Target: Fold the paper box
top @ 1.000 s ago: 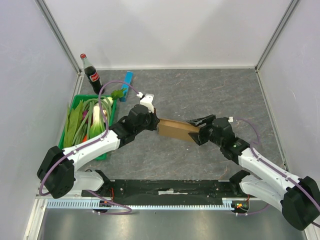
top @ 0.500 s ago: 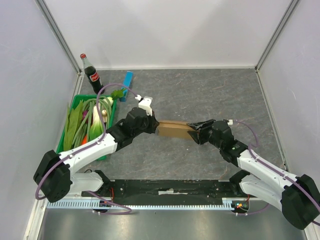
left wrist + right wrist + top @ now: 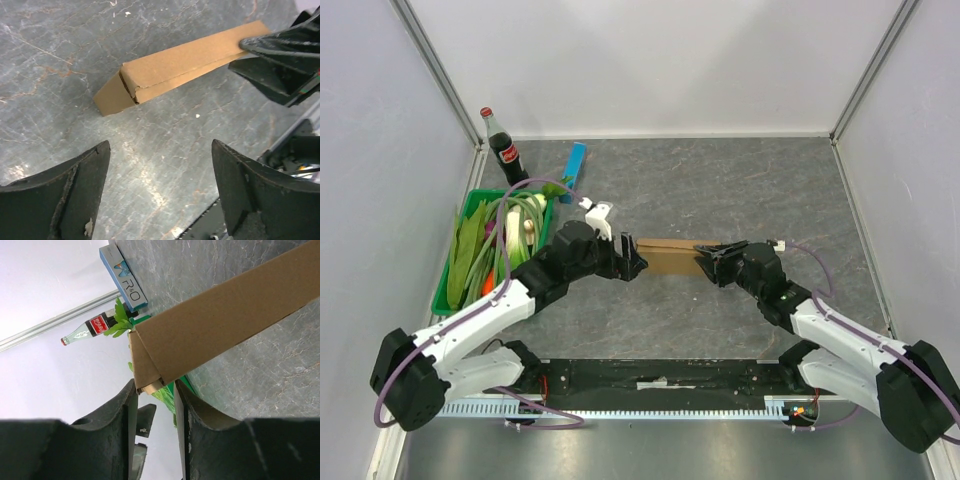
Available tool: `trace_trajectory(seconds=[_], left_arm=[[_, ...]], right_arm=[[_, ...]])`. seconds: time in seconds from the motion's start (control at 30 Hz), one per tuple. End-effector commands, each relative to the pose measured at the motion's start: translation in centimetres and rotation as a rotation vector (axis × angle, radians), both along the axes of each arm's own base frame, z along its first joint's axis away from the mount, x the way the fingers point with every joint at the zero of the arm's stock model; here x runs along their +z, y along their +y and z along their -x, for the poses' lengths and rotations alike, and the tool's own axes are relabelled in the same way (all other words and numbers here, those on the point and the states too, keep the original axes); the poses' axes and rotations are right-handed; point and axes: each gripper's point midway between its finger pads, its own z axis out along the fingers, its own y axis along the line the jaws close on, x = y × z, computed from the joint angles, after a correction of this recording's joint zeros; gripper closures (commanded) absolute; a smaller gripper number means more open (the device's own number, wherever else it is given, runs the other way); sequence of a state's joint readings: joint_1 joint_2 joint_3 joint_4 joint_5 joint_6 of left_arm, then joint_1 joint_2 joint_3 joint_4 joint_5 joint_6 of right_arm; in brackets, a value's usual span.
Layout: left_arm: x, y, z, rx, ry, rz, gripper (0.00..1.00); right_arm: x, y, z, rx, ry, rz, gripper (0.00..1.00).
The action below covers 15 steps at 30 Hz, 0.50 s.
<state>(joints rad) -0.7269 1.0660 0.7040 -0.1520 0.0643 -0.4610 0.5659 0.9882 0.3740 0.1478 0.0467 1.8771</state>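
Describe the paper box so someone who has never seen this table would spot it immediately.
On the grey stone-patterned table, look to the middle. The paper box is a long, slim brown cardboard sleeve, its right end pinched by the right claw. It is the only plain brown thing; the similarly slim bar near the back left is blue.

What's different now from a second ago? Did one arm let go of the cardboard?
Yes. The left gripper left the cardboard box's left end and drew back toward the robot's base, open. The box swung from slanted to nearly level, its right end now pinched by the right gripper, which shifted slightly. The bottle, blue bar and green tray stayed put.
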Motion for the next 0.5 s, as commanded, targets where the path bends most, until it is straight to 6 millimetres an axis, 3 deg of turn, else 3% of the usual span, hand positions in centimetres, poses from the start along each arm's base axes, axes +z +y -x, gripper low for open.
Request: trace_trajectory(seconds=[0.0,0.1,0.23,0.37,0.47], left_arm=[[3.8,-1.5,0.2,-0.047,0.069,0.198,0.11],[5.0,-1.0,-1.4,-0.001,0.115,0.291,0.04],[4.1,-0.3,-4.9,0.096,0.212,0.331,0.04],[3.0,-0.8,-6.4,0.126,0.279,0.349,0.15],[2.3,-0.2,-8.0,0.195,0.266,0.341,0.16]], right_arm=[[-3.3,-1.1,0.5,-0.037,0.072,0.067,0.61],[-3.4,-1.2,0.5,-0.035,0.071,0.069,0.63],[-3.7,-1.4,0.8,-0.04,0.073,0.071,0.64],[-3.9,-1.5,0.8,-0.038,0.072,0.08,0.64],[-3.9,-1.3,0.8,-0.027,0.07,0.082,0.64]])
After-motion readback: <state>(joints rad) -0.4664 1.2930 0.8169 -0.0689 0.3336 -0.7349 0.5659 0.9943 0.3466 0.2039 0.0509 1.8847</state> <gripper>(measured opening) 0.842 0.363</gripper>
